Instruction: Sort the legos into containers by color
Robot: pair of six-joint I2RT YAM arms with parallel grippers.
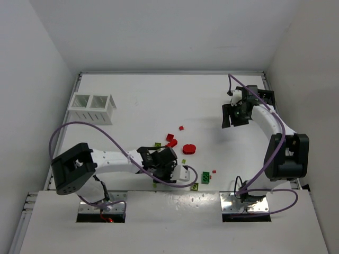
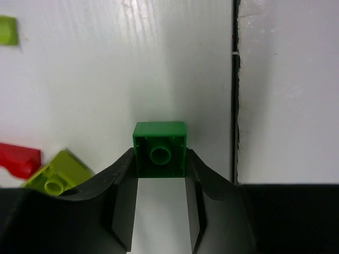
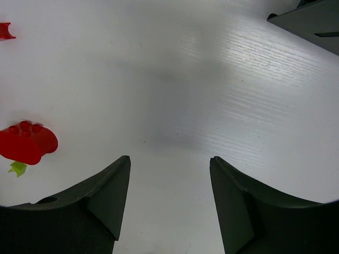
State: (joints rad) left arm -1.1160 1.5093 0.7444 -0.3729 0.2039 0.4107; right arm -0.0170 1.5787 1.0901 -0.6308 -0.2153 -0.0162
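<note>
The top camera looked down from above and behind both arm bases, taking in the whole table (image 1: 159, 100). The left wrist camera sat very close over the table's near seam, facing a green brick (image 2: 159, 148); the right wrist camera looked down from higher, sharing the red round piece (image 3: 26, 143) with the top view.

Overall light: bright, even and diffuse, falling from above; the white tabletop (image 1: 222, 106) and the walls (image 1: 42, 47) look near washed out in the overhead view.
Shadows: soft and grey; a faint patch lies on the tabletop ahead of the right claw (image 3: 169, 159), and a dim vertical band runs above the green brick (image 2: 159, 138).
Glare: streaky sheen on the tabletop grain in both wrist views.
Focus: green brick crisp; red brick (image 3: 26, 143) slightly soft.
Dark areas: left claw (image 2: 159, 159) fingers near black, surface detail lost.
Distortion: mild wide-angle bending at wrist-view edges.
</note>
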